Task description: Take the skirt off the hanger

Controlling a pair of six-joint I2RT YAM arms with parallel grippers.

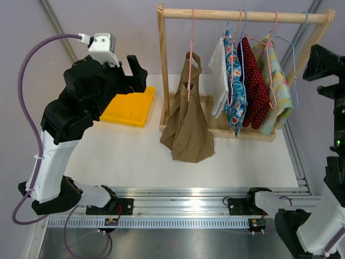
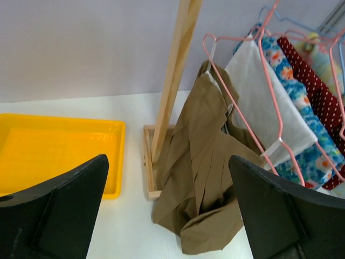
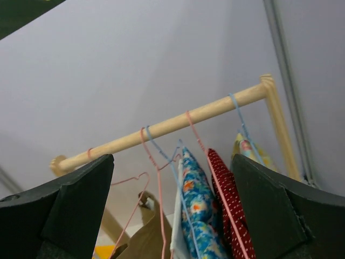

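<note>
One brown skirt (image 1: 187, 121) hangs from the pink hanger (image 1: 192, 32) at the left end of the wooden rack (image 1: 242, 15), near the bench's (image 1: 135, 156) far edge, hem slumping onto the top. Left gripper (image 1: 139, 73) is raised by the yellow tray (image 1: 129, 108) toward the far-left corner, spread wide and empty. Right gripper (image 3: 171, 162) is up at the far-right corner, equally agape. The cloth looks light, limp and pleated, so it will probably sag. Best pinch is the waistband beside the hanger.
</note>
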